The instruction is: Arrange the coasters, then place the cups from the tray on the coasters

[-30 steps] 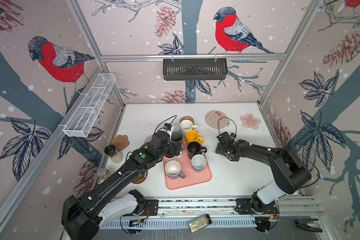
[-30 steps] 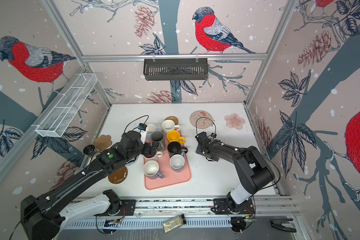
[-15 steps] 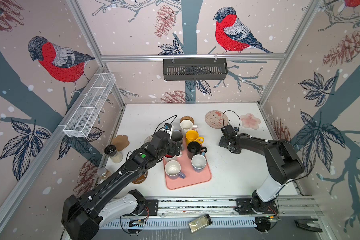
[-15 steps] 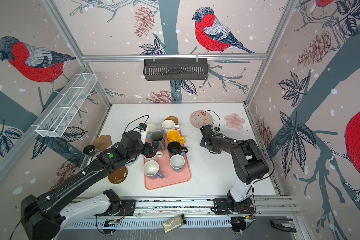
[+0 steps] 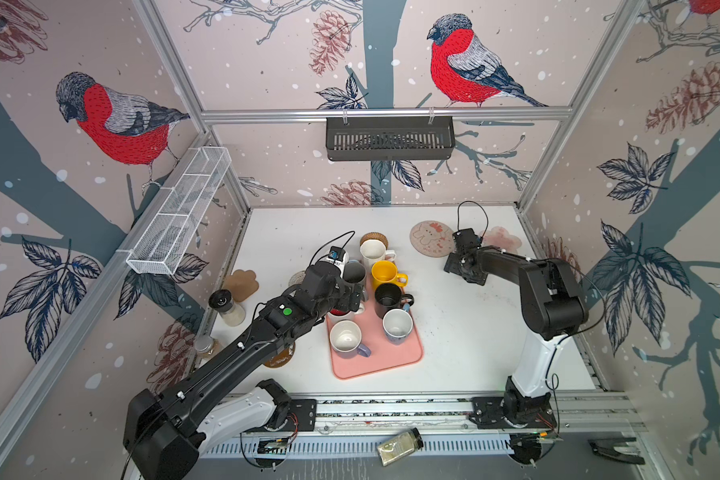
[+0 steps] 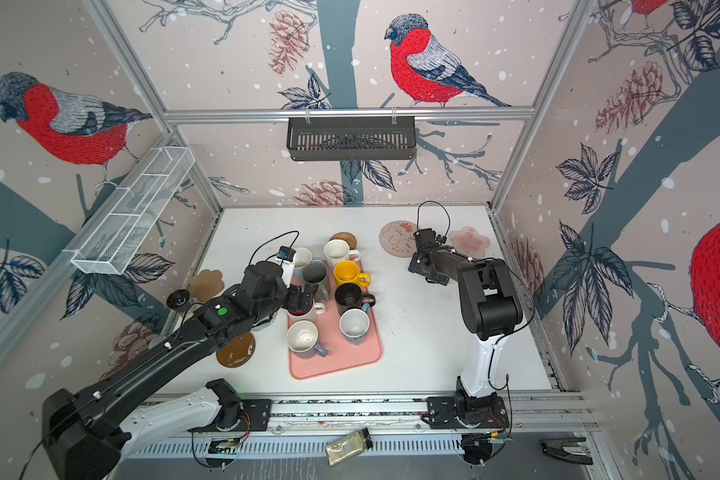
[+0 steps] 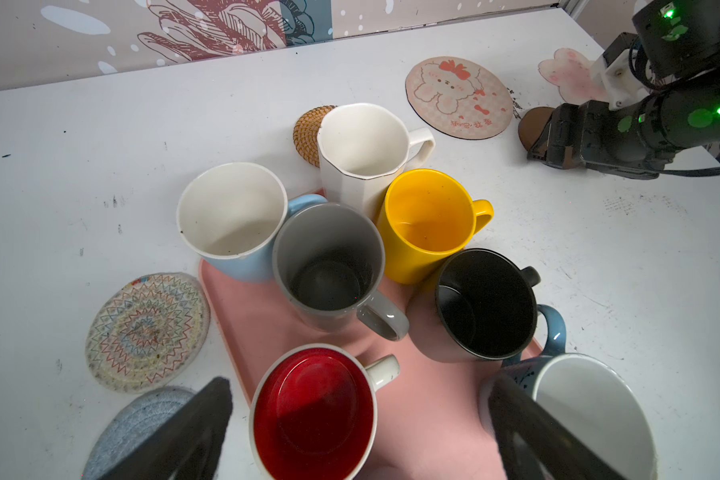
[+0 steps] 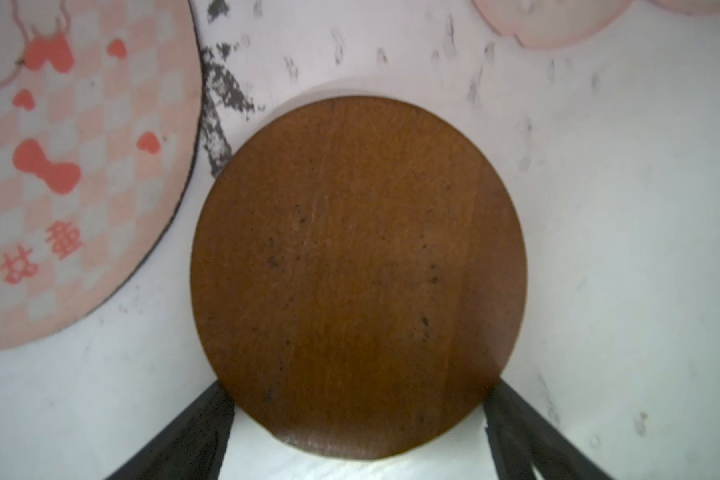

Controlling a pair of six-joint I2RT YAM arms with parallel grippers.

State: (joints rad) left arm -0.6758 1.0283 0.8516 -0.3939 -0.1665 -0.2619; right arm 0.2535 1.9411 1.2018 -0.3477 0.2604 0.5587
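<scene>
Right gripper (image 8: 358,388) has swung from beside the tray (image 5: 387,357) back to 1 o'clock on the table (image 5: 474,332), jaws spread around a dark brown disc (image 8: 358,270) lying flat between cartoon round (image 5: 432,239) and pink flower (image 5: 501,239); clamped or loose, impossible to tell. Left gripper (image 7: 360,411) hangs released over the tray's red-lined mug (image 7: 312,411).
</scene>
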